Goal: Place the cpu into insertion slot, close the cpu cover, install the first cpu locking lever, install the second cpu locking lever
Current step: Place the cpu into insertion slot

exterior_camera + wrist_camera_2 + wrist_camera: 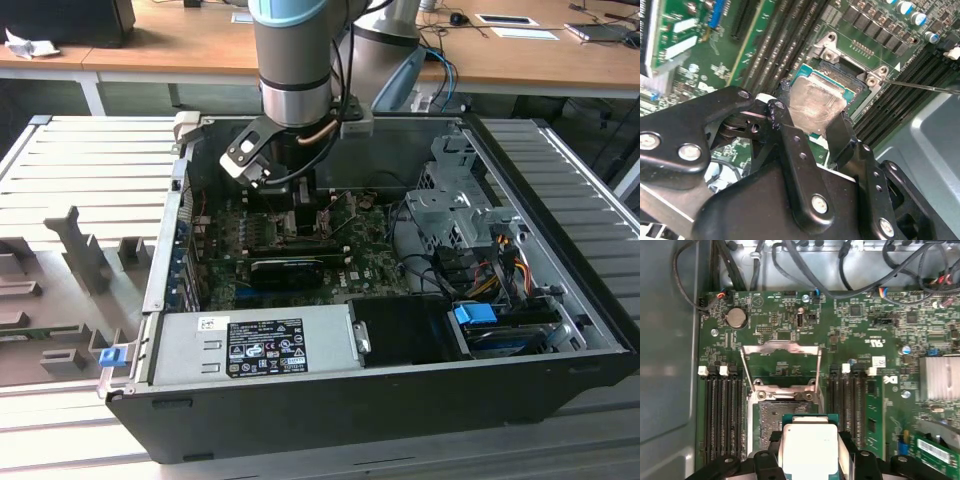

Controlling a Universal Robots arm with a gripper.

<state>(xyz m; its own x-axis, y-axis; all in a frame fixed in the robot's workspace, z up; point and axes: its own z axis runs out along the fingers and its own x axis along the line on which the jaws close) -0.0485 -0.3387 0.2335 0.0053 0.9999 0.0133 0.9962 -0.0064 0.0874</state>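
In both wrist views my gripper (812, 116) (808, 454) is shut on the cpu (814, 106) (807, 447), a silvery square chip on a green substrate. One black finger (790, 135) presses each opposite edge. The chip hangs over the near part of the insertion slot (774, 415) (842, 70), a dark square socket in the green motherboard (365, 265). I cannot tell whether it touches the socket. The cpu cover (781, 348), a silvery metal frame, stands swung open beyond the slot. A thin wire lever (922, 87) sticks out beside the socket. In the exterior view the arm (295, 60) reaches down into the open computer case.
Black memory slots (720, 410) (845, 405) flank the socket on both sides. A finned heatsink (939, 376) and a round battery (736, 317) sit on the board. Cables (805, 270) run along the case wall. A power supply (250, 345) and a drive cage (450, 205) fill the case.
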